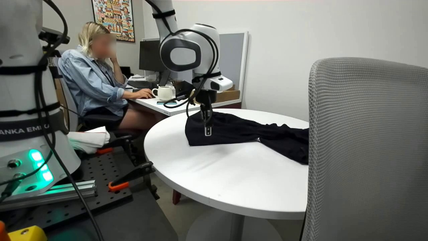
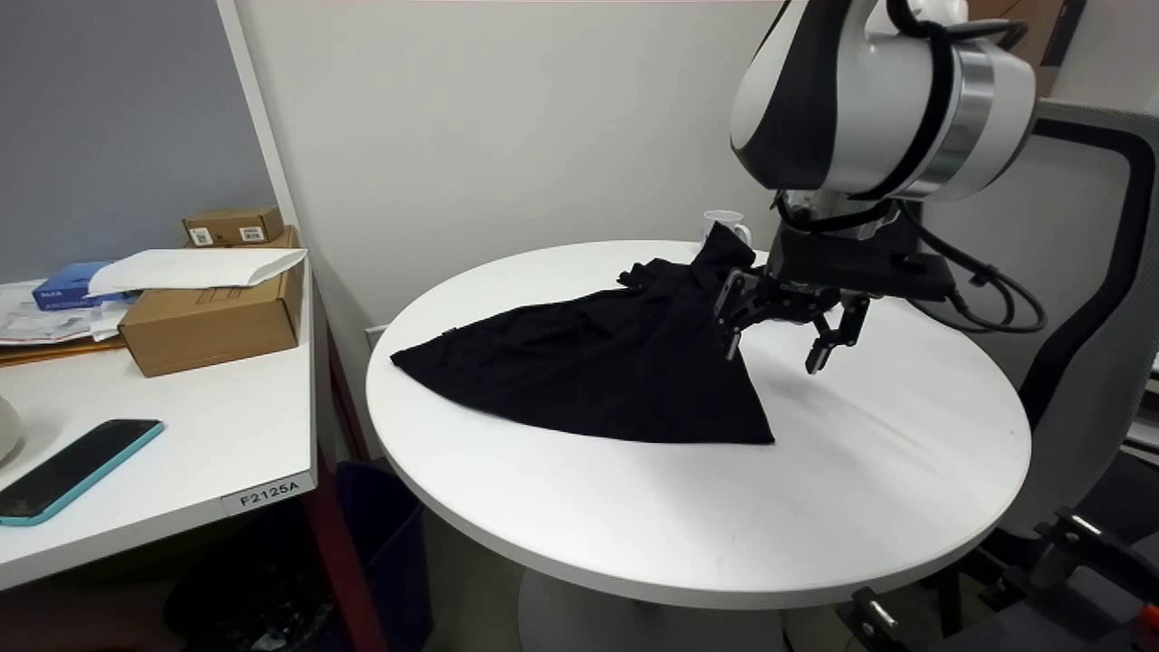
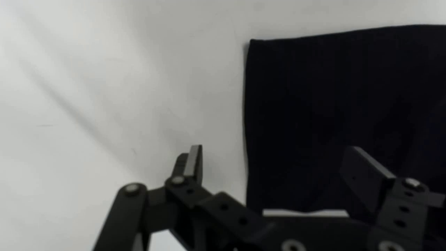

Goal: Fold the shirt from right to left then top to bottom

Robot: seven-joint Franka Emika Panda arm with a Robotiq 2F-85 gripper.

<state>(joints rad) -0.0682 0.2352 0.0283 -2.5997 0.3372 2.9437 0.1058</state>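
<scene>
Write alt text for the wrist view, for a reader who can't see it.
An open gripper straddles the edge of a black shirt on a white table, one finger over the table at the picture's left, the other over the shirt at its right. One shirt corner shows near the top.

In an exterior view, a grey mesh chair stands at three o'clock from the round table, a white desk at eleven. A pale wall rises at twelve.

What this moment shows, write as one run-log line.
gripper: open, empty | shirt: on round table, rumpled at one end | wrist view: shirt edge between fingers | contact: cannot tell
</scene>
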